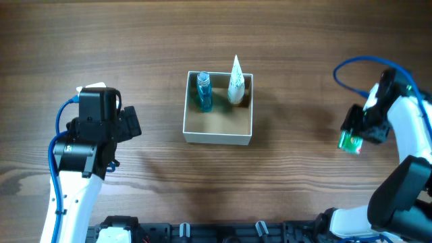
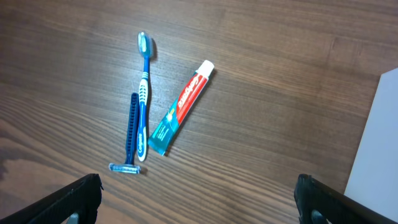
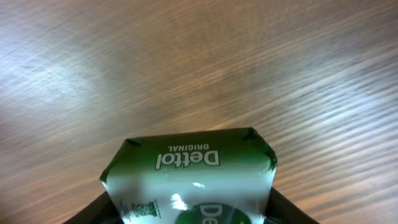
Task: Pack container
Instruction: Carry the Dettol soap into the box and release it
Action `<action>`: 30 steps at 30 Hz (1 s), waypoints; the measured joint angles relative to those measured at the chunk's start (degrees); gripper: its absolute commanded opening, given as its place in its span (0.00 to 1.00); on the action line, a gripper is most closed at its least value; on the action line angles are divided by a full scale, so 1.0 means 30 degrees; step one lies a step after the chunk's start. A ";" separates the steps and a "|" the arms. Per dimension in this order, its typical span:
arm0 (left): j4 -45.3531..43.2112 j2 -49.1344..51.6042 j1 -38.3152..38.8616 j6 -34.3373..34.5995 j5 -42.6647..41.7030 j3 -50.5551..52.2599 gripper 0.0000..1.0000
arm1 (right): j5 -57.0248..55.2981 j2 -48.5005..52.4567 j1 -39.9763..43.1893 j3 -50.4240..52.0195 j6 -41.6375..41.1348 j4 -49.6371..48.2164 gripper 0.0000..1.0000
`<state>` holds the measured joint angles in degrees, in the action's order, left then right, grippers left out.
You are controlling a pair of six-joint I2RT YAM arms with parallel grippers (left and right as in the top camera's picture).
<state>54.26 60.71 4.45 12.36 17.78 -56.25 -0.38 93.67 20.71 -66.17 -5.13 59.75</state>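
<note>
Soap packet (image 3: 189, 180) sits clamped in right tool (image 1: 352, 137); left tool (image 2: 205, 202) stands apart.

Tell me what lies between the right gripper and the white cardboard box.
Nothing: in the overhead view only bare wooden table separates the right gripper, holding a green Dettol packet, from the white cardboard box.

Wooden table (image 1: 135, 40) bears container (image 1: 217, 137), toothbrush (image 2: 143, 93), razor (image 2: 131, 132), toothpaste (image 2: 183, 106)

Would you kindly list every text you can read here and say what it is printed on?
"Dettol ORIGINAL": on the green-and-white plastic packet, seen upside down.
"Colgate": on the red-and-teal toothpaste tube.
Too small: labels on the white tube and blue bottle in the white cardboard container.
</note>
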 measured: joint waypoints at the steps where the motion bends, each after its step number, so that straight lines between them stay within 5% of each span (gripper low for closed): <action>1: -0.0007 0.0000 0.0000 0.0000 0.0000 0.0000 1.00 | 0.0095 -0.0036 -0.0350 -0.1049 0.0000 0.0736 0.04; 7: 0.0000 0.0000 0.0000 0.0000 0.0000 0.0000 1.00 | 0.0627 -0.2317 -0.4779 -0.4881 0.1785 0.1275 0.08; 13: 0.0000 0.0000 0.0000 0.0000 0.0000 0.0000 1.00 | 0.1056 -0.5967 -1.1825 -0.5464 0.6295 0.0525 0.04; 20: 0.0000 0.0015 0.0000 0.0000 -0.0007 0.0000 1.00 | 0.0933 -0.5727 -1.8455 -0.5464 1.0112 0.0437 0.04; 30: 0.0000 0.0015 0.0000 0.0000 -0.0007 0.0000 1.00 | 0.0765 -0.0707 -2.0611 -0.5464 1.2706 -0.1494 0.07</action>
<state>54.26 60.75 4.45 12.36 17.76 -56.25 1.91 91.55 -41.12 -82.56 32.99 55.27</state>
